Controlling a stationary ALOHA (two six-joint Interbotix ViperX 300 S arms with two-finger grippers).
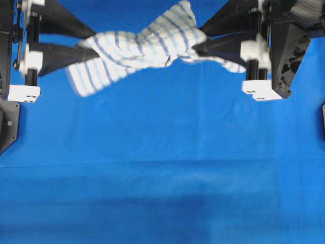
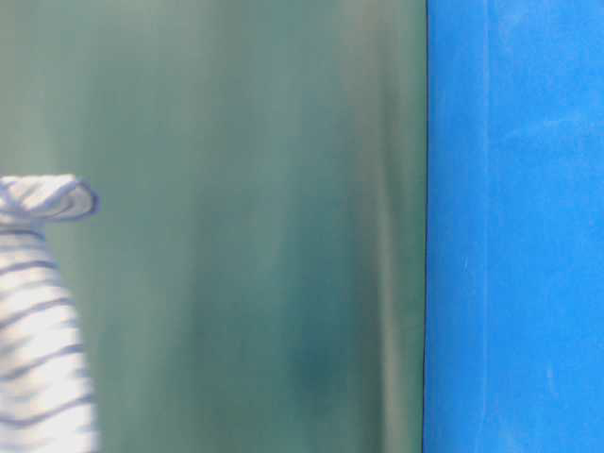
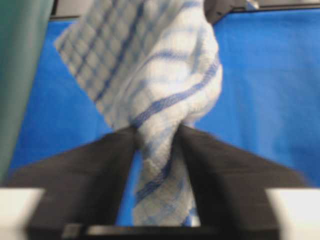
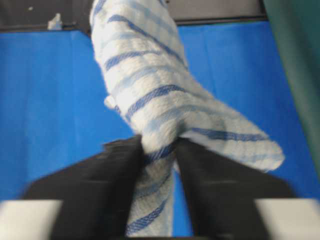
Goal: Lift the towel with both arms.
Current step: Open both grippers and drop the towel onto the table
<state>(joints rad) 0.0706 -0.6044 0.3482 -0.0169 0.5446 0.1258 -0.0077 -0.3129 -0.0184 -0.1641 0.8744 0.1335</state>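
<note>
Both grippers pinch the towel (image 1: 144, 48), each with cloth bunched between its black fingers: the left gripper (image 3: 156, 136) has its jaws narrowly apart around a gathered fold, and the right gripper (image 4: 159, 144) clamps the opposite end the same way. Between them the towel hangs twisted above the blue mat (image 1: 162, 168), loose corners drooping past each fingertip. Its weave is soft and waffled, white with thin blue and grey checked stripes.
</note>
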